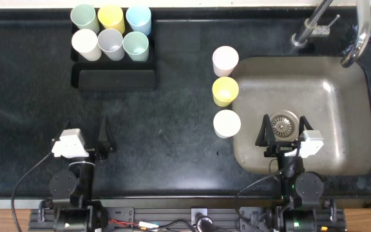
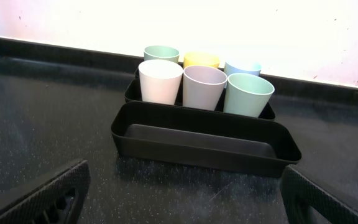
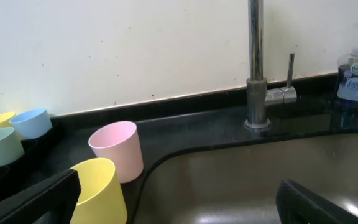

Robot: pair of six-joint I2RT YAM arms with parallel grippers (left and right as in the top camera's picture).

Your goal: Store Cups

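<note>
Black worktop (image 1: pixel 172 129) open btw tray (image 1: pixel 114 79) & cups (image 1: pixel 225 91) (three) along sink (image 1: pixel 327 96) rim.

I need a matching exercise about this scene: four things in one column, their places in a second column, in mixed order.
Things:
1 pink cup
2 blue cup
3 empty black tray
4 right gripper

Places:
A over the sink
B back row of the filled tray
C on the counter beside the sink
D next to the filled tray, on the arms' side

Pairs: 1-C; 2-B; 3-D; 4-A
</note>
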